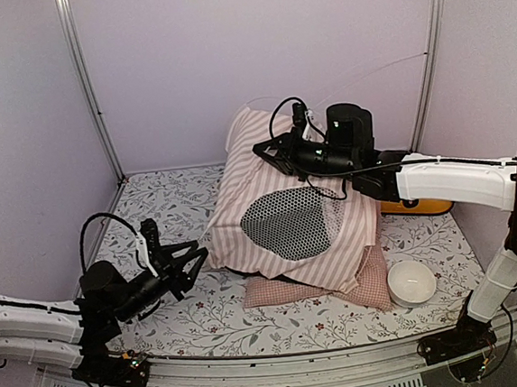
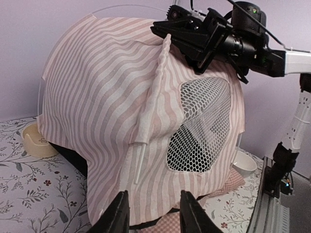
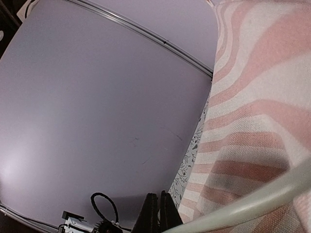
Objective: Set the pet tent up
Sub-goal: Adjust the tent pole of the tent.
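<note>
the pet tent (image 1: 240, 190) sits mid-table, pink-and-white stripes bulging up, its oval black mesh window (image 1: 288, 223) facing the arms and its near edge resting on a pink checked cushion (image 1: 276, 291). up at the top ridge, the right gripper (image 1: 264, 149) has its fingers pressed tight together; whether cloth is pinched between them, cannot tell. a thin white pole (image 3: 252, 199) runs just beside it. by the tent's lower left edge, the left gripper (image 1: 195, 262) stands parted, nothing between its fingers. a white bowl (image 1: 411, 281) sits right of the cushion on the floral table cover (image 1: 207, 329).
</note>
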`<state>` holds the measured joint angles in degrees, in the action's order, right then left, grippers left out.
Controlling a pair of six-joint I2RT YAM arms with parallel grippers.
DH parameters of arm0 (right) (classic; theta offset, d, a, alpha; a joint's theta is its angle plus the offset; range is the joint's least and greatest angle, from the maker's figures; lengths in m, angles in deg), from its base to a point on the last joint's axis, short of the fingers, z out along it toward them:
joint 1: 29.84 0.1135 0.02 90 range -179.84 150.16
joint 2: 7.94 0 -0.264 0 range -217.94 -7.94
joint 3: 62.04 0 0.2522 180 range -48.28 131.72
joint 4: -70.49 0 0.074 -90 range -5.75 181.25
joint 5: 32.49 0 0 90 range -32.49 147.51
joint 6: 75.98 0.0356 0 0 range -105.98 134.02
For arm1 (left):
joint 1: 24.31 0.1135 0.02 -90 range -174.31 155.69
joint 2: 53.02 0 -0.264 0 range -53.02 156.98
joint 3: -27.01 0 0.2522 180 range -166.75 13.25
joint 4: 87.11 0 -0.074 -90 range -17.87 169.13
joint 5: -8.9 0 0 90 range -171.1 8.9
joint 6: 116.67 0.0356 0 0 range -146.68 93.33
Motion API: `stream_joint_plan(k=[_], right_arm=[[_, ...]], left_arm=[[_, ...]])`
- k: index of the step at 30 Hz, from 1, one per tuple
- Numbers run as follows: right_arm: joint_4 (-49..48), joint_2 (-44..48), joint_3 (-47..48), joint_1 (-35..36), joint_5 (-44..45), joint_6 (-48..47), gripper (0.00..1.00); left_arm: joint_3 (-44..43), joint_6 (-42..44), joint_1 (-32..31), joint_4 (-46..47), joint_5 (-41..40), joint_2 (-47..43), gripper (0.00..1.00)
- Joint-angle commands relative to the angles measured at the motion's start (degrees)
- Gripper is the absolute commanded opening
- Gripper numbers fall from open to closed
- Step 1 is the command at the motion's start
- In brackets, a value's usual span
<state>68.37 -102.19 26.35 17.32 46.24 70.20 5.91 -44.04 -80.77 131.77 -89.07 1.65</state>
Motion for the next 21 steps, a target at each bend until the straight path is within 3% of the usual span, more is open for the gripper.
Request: stream_joint_plan(k=[1,9,14,21], right_arm=[[-2.8,-0.4,2.1,-1.4,-0.1,-2.6,0.0],[-2.4,-0.5,1.5,-1.3,-0.9,-3.4,0.0],[-1.7,-1.0,1.9,-1.3,-1.4,-4.3,0.01],[-1.2,-1.3,2.2,-1.1,-2.1,-5.0,0.01]], left_arm=[[-1.0,0.8,1.9,-13.0,-1.9,-5.5,0.35],[-12.5,2.9,6.5,-30.9,7.1,-3.3,0.31],[-17.5,5.0,6.6,-36.8,9.8,-2.2,0.3],[-21.9,6.3,7.2,-41.5,9.9,1.3,0.2]])
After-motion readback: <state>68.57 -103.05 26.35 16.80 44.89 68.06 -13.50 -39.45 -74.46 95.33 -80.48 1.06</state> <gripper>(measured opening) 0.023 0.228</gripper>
